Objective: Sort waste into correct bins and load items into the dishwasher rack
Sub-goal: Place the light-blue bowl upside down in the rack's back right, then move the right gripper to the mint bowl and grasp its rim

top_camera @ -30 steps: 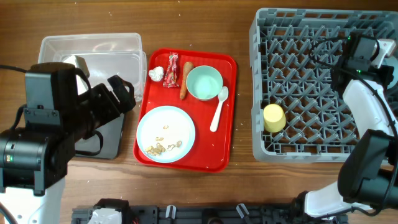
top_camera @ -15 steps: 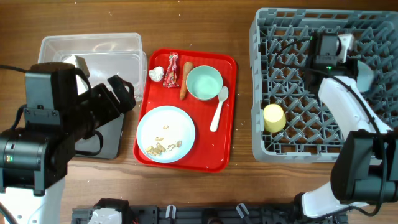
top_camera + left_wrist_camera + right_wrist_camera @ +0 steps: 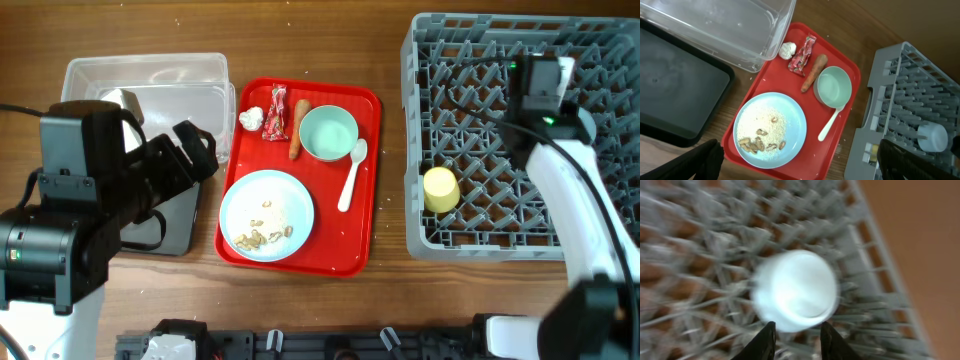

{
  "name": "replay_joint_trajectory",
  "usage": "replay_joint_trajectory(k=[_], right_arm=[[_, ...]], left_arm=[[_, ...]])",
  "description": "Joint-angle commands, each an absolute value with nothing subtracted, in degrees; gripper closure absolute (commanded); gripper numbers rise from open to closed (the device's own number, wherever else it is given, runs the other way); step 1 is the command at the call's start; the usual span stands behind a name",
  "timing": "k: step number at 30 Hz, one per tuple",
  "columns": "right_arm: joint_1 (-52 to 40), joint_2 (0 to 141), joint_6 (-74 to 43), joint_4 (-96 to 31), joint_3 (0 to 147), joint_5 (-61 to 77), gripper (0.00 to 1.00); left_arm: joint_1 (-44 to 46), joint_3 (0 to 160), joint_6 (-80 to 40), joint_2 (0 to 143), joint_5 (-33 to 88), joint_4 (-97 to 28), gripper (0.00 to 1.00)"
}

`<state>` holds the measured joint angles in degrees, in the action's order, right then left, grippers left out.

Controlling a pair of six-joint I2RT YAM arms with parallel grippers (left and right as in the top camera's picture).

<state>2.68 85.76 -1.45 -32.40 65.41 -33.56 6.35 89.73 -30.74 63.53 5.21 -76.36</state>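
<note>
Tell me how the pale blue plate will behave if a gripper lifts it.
The pale blue plate looks rigid and lies flat, so gripping its rim may be awkward. Its loose crumbs would likely slide off if it tilts.

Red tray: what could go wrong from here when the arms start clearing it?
1. The pale blue plate holds crumbs; racked unscraped, they would likely fall into the dishwasher rack.
2. The white spoon lies against the mint green bowl; lifting the bowl may drag it.
3. The paper ball, red wrapper and carrot stick lie close together; one pinch could catch two.
</note>
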Motion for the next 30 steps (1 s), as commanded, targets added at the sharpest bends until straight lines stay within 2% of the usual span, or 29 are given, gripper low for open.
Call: replay_joint_trajectory(k=[1,7,10,12,14,18,20,23,24,28,30], right_arm=[[4.0,79.0,-8.2,-34.9,65.8,-5.8,0.69],[3.9,74.9,-8.9,-47.1,65.8,34.4,0.72],[2.5,73.3,-6.7,-52.0,65.8,41.3,0.76],[-2.8,71.2,-2.4,-54.5,65.8,41.0,0.76],[-9.5,70.6,-2.0,-56.3,65.8,32.4,0.74],[-25.2,73.2,-12.8,-54.5,65.7,13.0,0.74],[-29.6,75.4,-18.0,-49.4,65.7,9.8,0.72],[-31.7,80.2,-20.6,-36.9,66.5,11.1,0.68],[-31.4,81.6,-20.9,-36.6,67.5,11.3,0.68],[-30.3,95.5,-18.9,-42.8,81.3,12.4,0.68],[-30.1,102.3,-19.7,-48.5,89.4,5.1,0.67]], left_arm=[[6.0,90.0,-30.7,63.5,5.0,-76.2,0.00],[6.0,90.0,-30.7,63.5,5.0,-76.2,0.00],[6.0,90.0,-30.7,63.5,5.0,-76.2,0.00],[6.0,90.0,-30.7,63.5,5.0,-76.2,0.00],[6.0,90.0,-30.7,63.5,5.0,-76.2,0.00],[6.0,90.0,-30.7,63.5,5.0,-76.2,0.00],[6.0,90.0,-30.7,63.5,5.0,-76.2,0.00],[6.0,90.0,-30.7,63.5,5.0,-76.2,0.00],[6.0,90.0,-30.7,63.5,5.0,-76.2,0.00],[6.0,90.0,-30.7,63.5,5.0,-76.2,0.00],[6.0,90.0,-30.7,63.5,5.0,-76.2,0.00]])
